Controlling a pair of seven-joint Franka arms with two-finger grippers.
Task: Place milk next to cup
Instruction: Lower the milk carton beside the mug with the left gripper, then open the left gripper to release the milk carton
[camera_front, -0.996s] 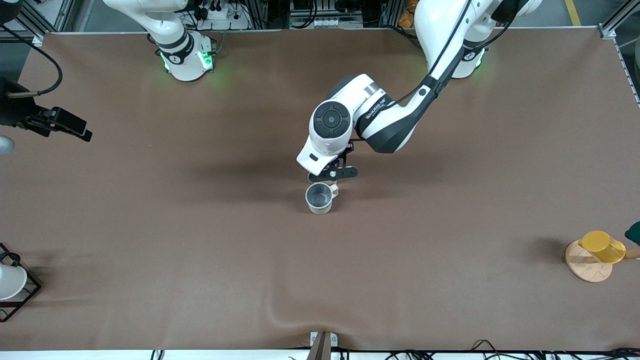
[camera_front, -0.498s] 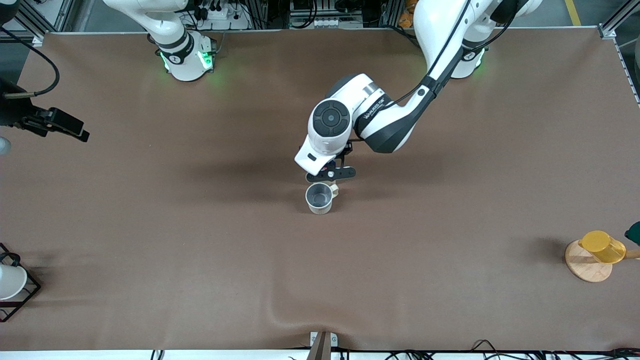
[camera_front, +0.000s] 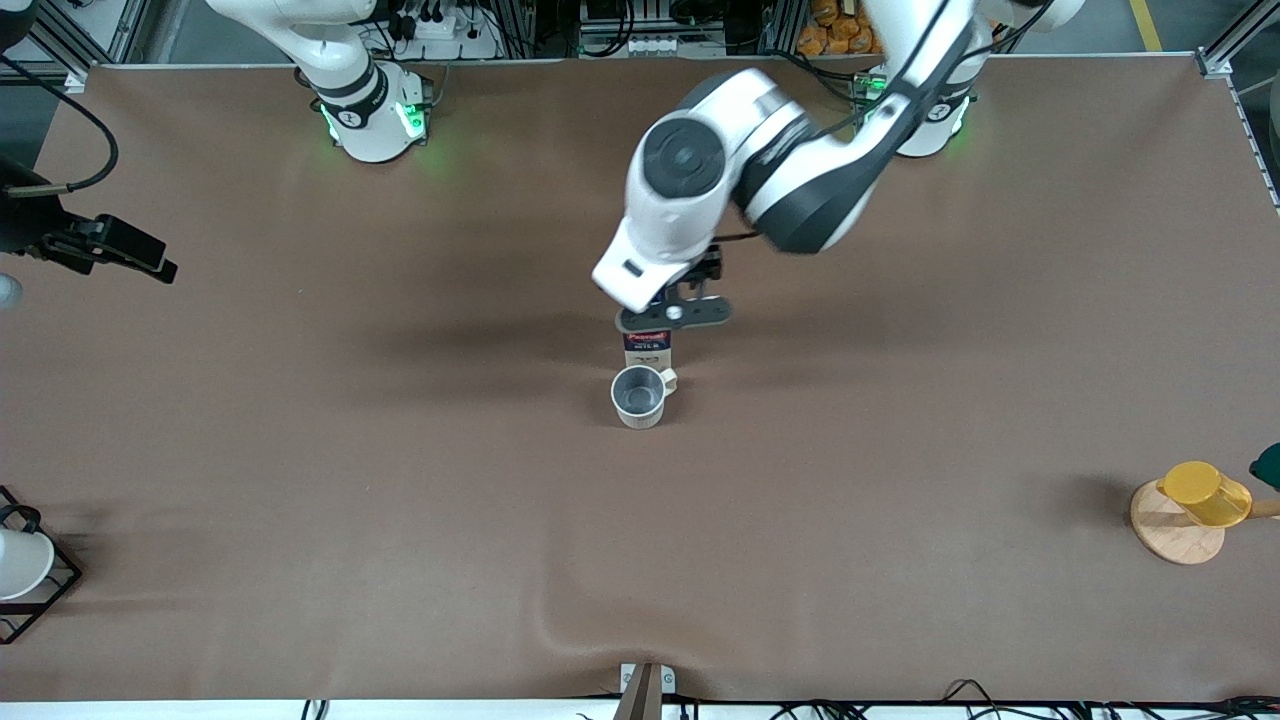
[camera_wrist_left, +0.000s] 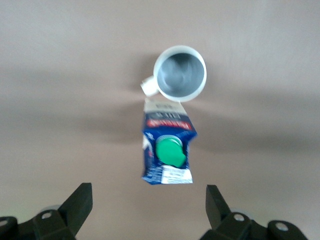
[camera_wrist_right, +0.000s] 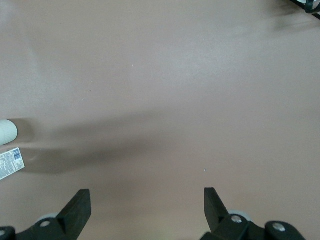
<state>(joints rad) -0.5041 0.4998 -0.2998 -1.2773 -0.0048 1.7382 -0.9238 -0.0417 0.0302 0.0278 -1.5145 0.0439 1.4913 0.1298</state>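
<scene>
The milk (camera_front: 647, 349), a dark blue carton with a green cap, stands upright on the brown table, touching or almost touching the cup (camera_front: 639, 396) and just farther from the front camera. The cream cup has a grey inside, and its handle points toward the left arm's end. My left gripper (camera_front: 672, 314) hangs open above the milk, holding nothing. In the left wrist view the milk (camera_wrist_left: 167, 151) and cup (camera_wrist_left: 179, 73) lie well below the open left gripper (camera_wrist_left: 147, 206). My right gripper (camera_front: 158, 264) waits open over the right arm's end of the table, and the right wrist view shows the right gripper (camera_wrist_right: 145, 204) open over bare cloth.
A yellow cup (camera_front: 1204, 493) sits on a round wooden stand (camera_front: 1172, 533) at the left arm's end, near the front. A black wire rack (camera_front: 40, 590) with a white cup (camera_front: 18, 562) stands at the right arm's end. A cloth wrinkle (camera_front: 590, 625) runs near the front edge.
My left gripper has opened, let go of the milk and risen away from the table. The milk now stands uncovered beside the cup. The right arm has hardly moved.
</scene>
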